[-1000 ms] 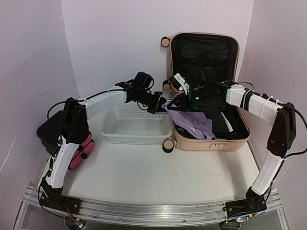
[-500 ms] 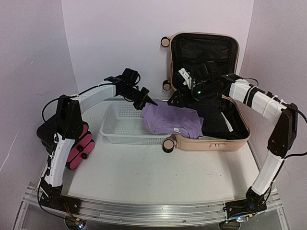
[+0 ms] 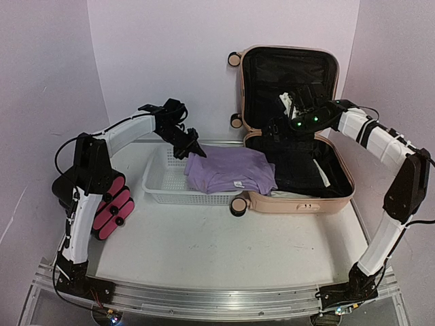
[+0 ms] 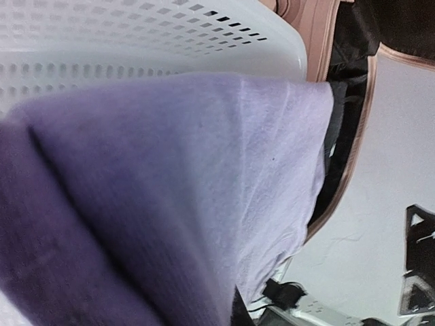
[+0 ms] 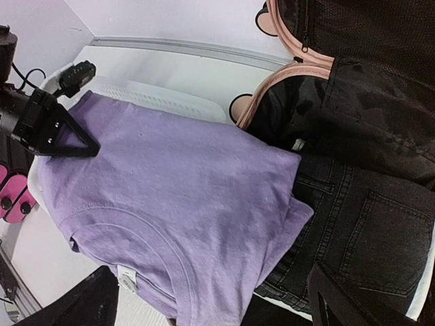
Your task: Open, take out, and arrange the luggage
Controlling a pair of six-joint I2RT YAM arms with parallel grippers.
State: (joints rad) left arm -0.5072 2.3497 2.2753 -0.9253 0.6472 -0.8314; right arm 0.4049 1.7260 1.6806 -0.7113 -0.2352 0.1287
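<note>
**Shirt bridging two rims – a snag waiting to happen**

The luggage [image 3: 299, 202] lies open on the table [image 3: 204, 244] directly beneath the right fingers [image 5: 340, 305] and off to the right of the left fingers [image 3: 194, 147], its lid standing upright behind them. A purple T-shirt [image 3: 228, 170] stretches rightward from the left fingers' tips. It is draped over the right part of the white basket [image 3: 163, 193] and across the luggage's near-left rim, so it sits in neither one properly.

That is the risk. If the left fingers pull on, the trailing hem may catch on the luggage rim, or the cloth may drag the light basket sideways. If they let go here, I judge the shirt would stay slumped across both rims rather than settle into the basket. Dark jeans [image 5: 367, 231] are packed below the right fingers, and the shirt's edge overlaps them, so they might get tugged too.

The left fingers are drawn together to a point at the shirt's far-left corner, apparently pinching it. The right fingers are spread wide – holding and touching nothing, hovering above the shirt and jeans.
</note>
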